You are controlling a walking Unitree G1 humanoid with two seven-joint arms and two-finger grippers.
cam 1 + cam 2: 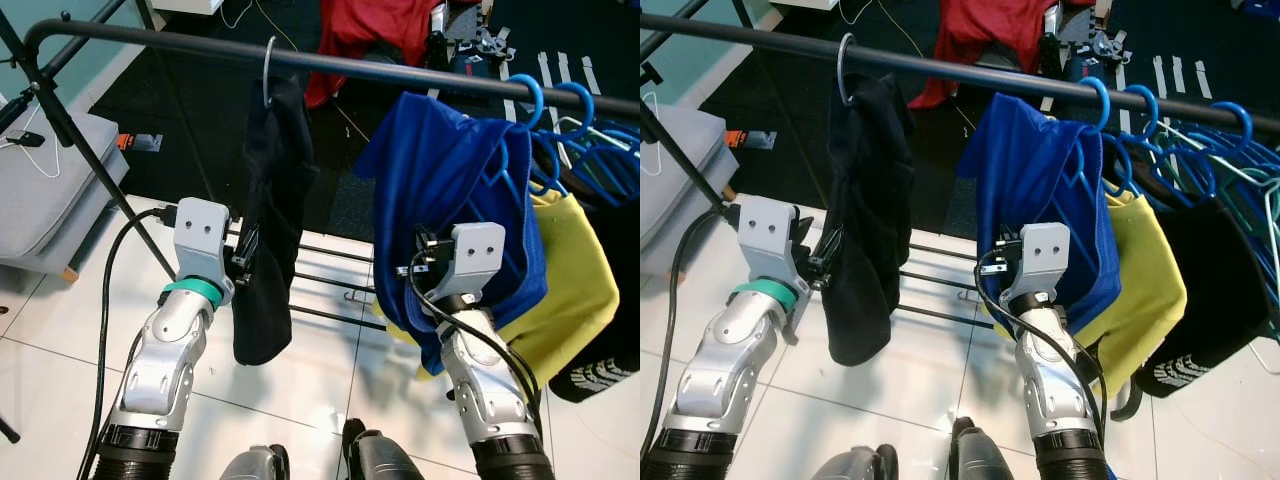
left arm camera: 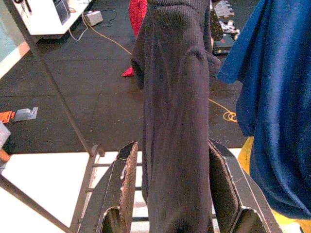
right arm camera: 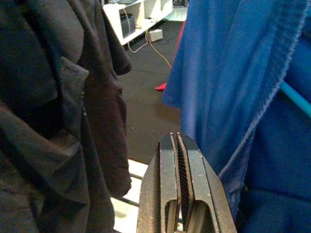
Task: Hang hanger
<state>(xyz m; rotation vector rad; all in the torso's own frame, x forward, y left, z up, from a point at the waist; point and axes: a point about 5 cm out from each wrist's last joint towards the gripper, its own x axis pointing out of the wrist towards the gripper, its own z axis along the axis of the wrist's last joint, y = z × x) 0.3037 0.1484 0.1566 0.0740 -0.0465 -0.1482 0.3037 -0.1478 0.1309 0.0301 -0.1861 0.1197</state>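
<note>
A black garment (image 1: 270, 200) hangs from a hanger whose silver hook (image 1: 268, 70) sits over the black rail (image 1: 400, 70) of a clothes rack. My left gripper (image 1: 245, 255) is at the garment's lower left side. In the left wrist view the left gripper (image 2: 169, 194) is open, its fingers (image 2: 127, 184) standing either side of the black cloth. My right gripper (image 1: 420, 255) is raised in front of a blue garment (image 1: 450, 170). In the right wrist view the right gripper (image 3: 178, 194) is shut with nothing in it.
Right of the blue garment hang a yellow garment (image 1: 575, 290) and several blue hangers (image 1: 560, 110). The rack's lower bars (image 1: 330, 285) cross the white tile floor below. A grey cushion (image 1: 50, 190) lies at the left. Red cloth (image 1: 370, 30) lies behind the rail.
</note>
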